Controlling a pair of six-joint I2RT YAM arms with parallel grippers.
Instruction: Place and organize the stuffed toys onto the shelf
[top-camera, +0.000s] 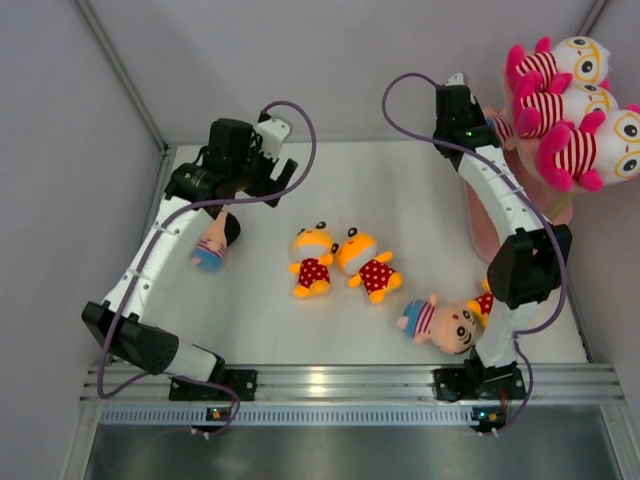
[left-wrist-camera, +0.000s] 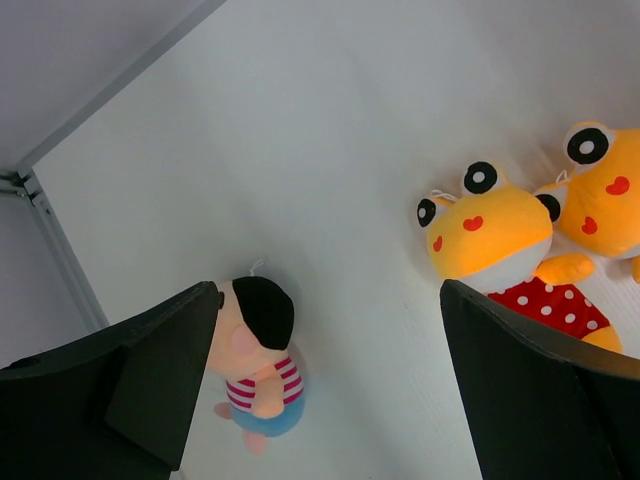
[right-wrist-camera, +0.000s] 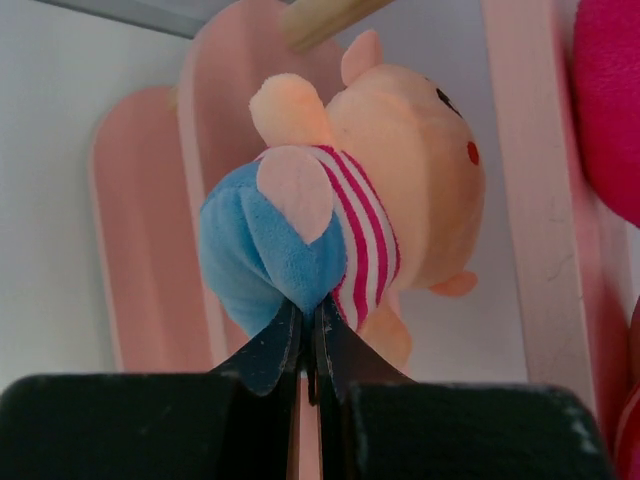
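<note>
Plush is judged soft and light, so the boy doll (right-wrist-camera: 350, 230) is gripped by its blue trousers in the right jaws; the left jaws are held wide open.

I am working in a robotics lab cell, not a home. Plain grey wall panels (top-camera: 330, 60) box in the white tabletop (top-camera: 400, 190) on three sides. A metal corner strut (top-camera: 120, 70) joins them at the upper left of the top view. Along the bottom edge runs a slotted aluminium rail (top-camera: 340, 381) with two arm bases (top-camera: 205, 383) bolted to it, and purple cables (top-camera: 314, 150) loop above the table. The stuffed toys (top-camera: 313, 262) lie like test props on that bare surface.
</note>
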